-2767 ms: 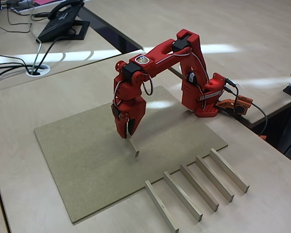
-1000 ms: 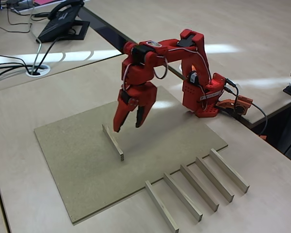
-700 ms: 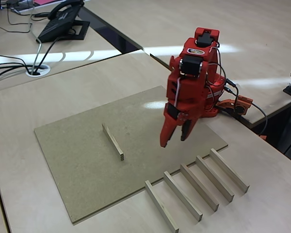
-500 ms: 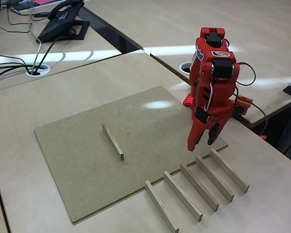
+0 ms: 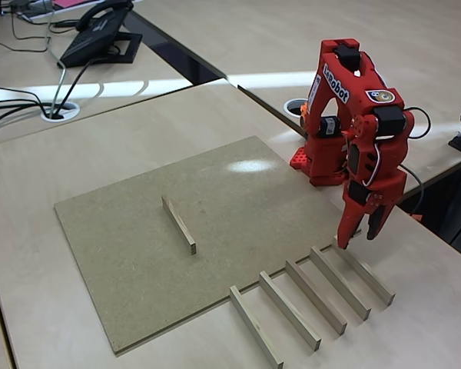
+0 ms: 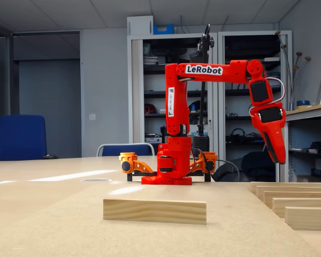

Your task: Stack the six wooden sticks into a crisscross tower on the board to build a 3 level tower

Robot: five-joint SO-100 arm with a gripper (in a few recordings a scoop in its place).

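Wooden sticks (image 5: 315,296), six in all, none crossed over another. Lone stick (image 5: 179,224) on the board (image 5: 138,269), standing on its narrow edge, left of the board's middle in a fixed view, running from upper left to lower right. Seen side-on in a fixed view (image 6: 155,211) as a low pale bar in the foreground, in front of the arm's base (image 6: 174,168).

Other five off the board, on the pale table (image 5: 46,177) just past the board's lower-right edge, laid side by side in a row of near-parallel strips with gaps between. Stacked up as stepped side faces at the right edge of a fixed view (image 6: 307,218).

Gripper (image 5: 357,237) pointing down at the right end of that row, above the upper end of the rightmost stick (image 5: 365,270). Fingers a little apart, with a narrow gap between the tips and nothing held. From the side (image 6: 278,155), tip hanging clear of the sticks, well above the table.

Red arm bent over from its base (image 5: 323,161) beyond the board's far right corner. Black desk telephone (image 5: 100,31) and cables on the neighbouring desk at upper left. Shelving (image 6: 150,80) and a blue chair (image 6: 18,136) behind.
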